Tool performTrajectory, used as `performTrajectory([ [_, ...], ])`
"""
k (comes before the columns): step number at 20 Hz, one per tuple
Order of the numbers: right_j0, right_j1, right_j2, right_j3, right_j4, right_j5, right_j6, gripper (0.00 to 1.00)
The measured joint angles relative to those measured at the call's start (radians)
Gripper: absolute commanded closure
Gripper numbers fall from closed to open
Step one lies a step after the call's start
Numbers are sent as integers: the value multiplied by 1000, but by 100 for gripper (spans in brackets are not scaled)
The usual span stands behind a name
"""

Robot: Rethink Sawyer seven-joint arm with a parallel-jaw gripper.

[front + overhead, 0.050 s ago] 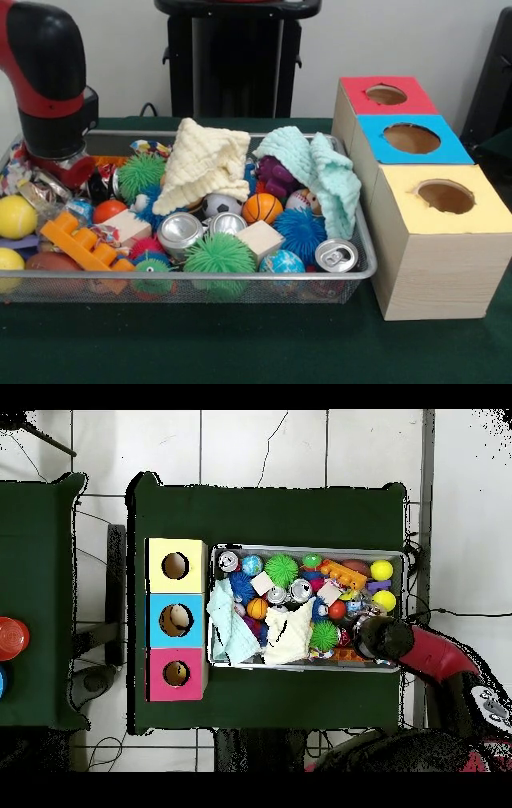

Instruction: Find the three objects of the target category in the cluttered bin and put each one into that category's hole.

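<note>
- Wire mesh bin [364, 268] [403, 584]: stands on the green table [240, 344] [260, 514], just beside the row of boxes; filled nearly to the rim.
- Bin contents, cloths: a cream cloth [204, 164] [288, 634] heaped over the middle; a mint cloth [324, 172] [228, 629] draped over the end nearest the boxes.
- Bin contents, cans: two silver cans [180, 232] side by side in the middle, a third can [336, 256] [228, 562] upright in the corner by the yellow box.
- Bin contents, balls: a basketball [262, 208], a soccer ball [216, 205], a globe ball [282, 262], two yellow balls [16, 216] [381, 570] at the arm's end.
- Bin contents, others: green spiky balls [220, 254] [283, 568], a blue spiky ball [302, 232], a wooden block [260, 238], an orange plastic piece [80, 244] [342, 572], a purple toy [276, 176] partly under the mint cloth.
- Boxes: red box [384, 96] [176, 674], blue box [410, 140] [176, 620], yellow box [444, 200] [176, 566], each with one round hole on top; something pale shows inside the blue box's hole in the overhead view.
- Arm [48, 80] [400, 642]: lowered over the bin's end farthest from the boxes; its gripper is hidden among the clutter, so cannot tell whether it is spread or pinching.
</note>
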Motion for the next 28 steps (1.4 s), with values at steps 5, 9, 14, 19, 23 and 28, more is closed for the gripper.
performTrajectory([
  [5,54,8,-50,-4,0,-29,0,100],
  [9,84,12,-68,-10,1,-31,0,100],
  [14,126,16,-81,-14,3,-31,0,100],
  [19,175,16,-96,-14,6,-29,0,100],
  [23,211,6,-109,-13,9,-28,0,100],
  [28,202,-50,-102,6,10,-27,0,100],
])
